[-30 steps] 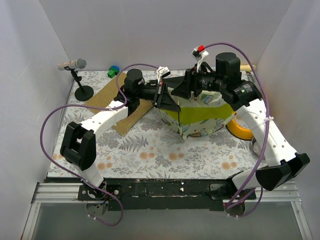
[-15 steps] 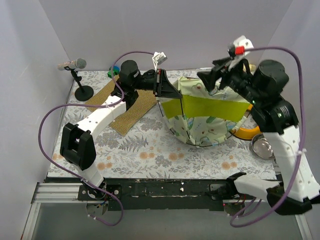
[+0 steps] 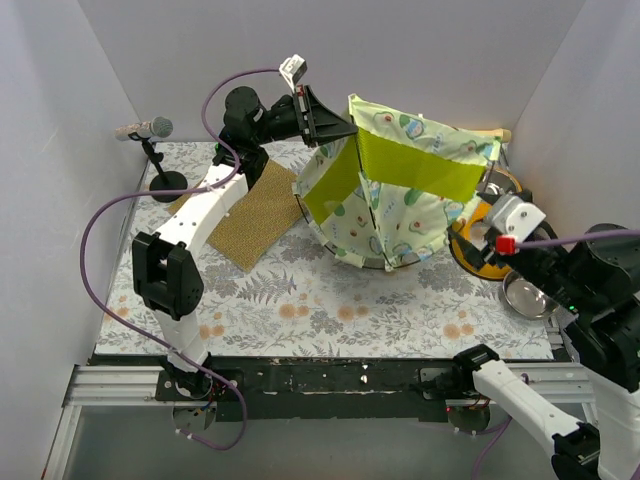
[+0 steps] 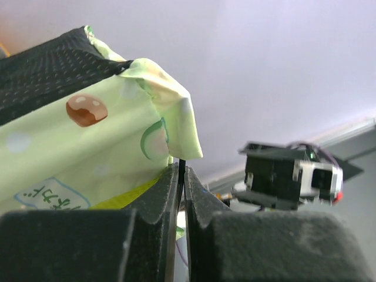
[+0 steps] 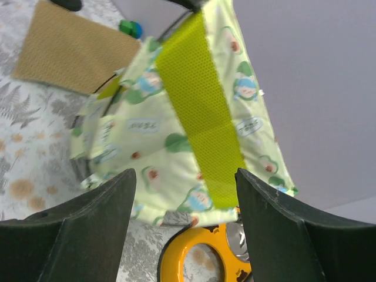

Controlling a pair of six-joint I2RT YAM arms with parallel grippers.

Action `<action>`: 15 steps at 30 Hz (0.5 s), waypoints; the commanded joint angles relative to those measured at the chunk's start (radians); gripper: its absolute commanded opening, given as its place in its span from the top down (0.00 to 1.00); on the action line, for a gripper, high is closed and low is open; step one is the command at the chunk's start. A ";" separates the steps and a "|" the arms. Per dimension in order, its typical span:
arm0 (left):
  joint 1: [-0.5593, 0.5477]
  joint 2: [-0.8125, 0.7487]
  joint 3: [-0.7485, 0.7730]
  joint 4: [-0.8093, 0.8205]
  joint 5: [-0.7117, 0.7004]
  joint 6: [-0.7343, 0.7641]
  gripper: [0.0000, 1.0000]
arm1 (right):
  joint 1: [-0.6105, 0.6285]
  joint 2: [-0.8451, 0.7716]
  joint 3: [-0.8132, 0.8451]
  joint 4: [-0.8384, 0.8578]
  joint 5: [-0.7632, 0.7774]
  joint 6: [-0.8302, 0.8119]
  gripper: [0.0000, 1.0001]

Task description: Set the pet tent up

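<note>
— Where is the tent (image 3: 400, 200)?
— Mid-table (image 3: 300, 300), tilted. Its rim hangs above the cloth and its top left corner is raised near the back wall. The mat (image 3: 262, 210) is just left of it, a yellow ring (image 3: 480, 265) just right.
— Grippers?
— The left gripper (image 4: 181, 176) is pinched tight on a thin pole (image 4: 181, 164) at the fabric edge. Its wrist view shows that. The right gripper (image 5: 182, 194) is spread wide, holding nothing, apart from the tent.

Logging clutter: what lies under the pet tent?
A yellow ring pokes out past the pet tent at its right edge, a metal bowl beside it. The fabric hides part of the ring and whatever else lies beneath.
</note>
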 commanded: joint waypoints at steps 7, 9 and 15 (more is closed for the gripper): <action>0.058 0.039 0.045 -0.083 -0.114 -0.276 1.00 | -0.004 -0.056 -0.238 -0.246 -0.118 -0.204 0.21; 0.065 0.045 0.048 -0.092 -0.114 -0.273 1.00 | -0.004 -0.086 -0.391 -0.072 -0.004 -0.103 0.21; 0.089 0.036 0.010 -0.085 -0.106 -0.280 1.00 | -0.004 -0.243 -0.780 0.345 -0.013 -0.151 0.22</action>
